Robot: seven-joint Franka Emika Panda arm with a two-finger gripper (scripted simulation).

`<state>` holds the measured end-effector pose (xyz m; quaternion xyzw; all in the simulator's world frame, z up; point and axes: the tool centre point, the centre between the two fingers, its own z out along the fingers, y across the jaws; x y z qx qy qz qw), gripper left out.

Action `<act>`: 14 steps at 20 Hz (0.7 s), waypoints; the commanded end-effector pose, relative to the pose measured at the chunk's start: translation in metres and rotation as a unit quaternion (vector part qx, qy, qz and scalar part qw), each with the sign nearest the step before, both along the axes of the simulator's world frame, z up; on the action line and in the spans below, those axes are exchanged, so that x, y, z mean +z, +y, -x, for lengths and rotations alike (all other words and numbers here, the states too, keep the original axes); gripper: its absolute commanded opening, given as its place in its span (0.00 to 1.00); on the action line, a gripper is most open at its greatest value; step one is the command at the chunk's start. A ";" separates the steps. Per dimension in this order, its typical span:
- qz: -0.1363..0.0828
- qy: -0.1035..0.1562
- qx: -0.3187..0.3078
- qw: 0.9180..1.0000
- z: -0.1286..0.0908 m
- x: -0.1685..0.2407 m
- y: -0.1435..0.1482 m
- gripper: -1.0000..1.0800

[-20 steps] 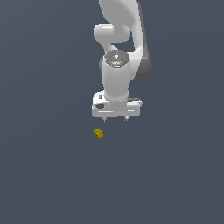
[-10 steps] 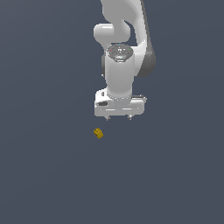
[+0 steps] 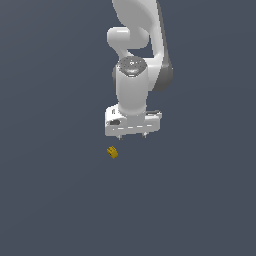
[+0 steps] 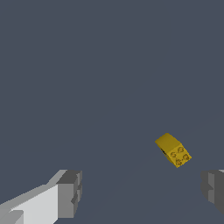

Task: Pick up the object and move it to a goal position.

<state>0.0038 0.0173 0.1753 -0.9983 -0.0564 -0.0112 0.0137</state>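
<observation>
The object is a tiny mustard-yellow blocky chunk lying on the dark grey floor, below the white gripper and toward the exterior view's left of it. In the wrist view the object shows small round studs on one face and lies beyond the gap between the two grey fingertips. The gripper stands open with nothing between its fingers, and it hangs apart from the object without touching it.
A plain dark grey surface fills both views. The white arm rises from the gripper toward the top of the exterior view. No other objects show.
The arm has turned its wrist and shifted the gripper slightly toward the exterior view's left and lower. The object has not moved.
</observation>
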 end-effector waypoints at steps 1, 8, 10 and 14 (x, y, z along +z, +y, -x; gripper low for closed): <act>0.002 0.000 0.017 1.000 0.001 -0.006 -0.006 0.96; 0.008 0.001 0.086 0.996 0.004 -0.030 -0.030 0.96; 0.010 0.001 0.108 0.994 0.006 -0.038 -0.038 0.96; 0.013 0.002 0.153 0.988 0.010 -0.054 -0.052 0.96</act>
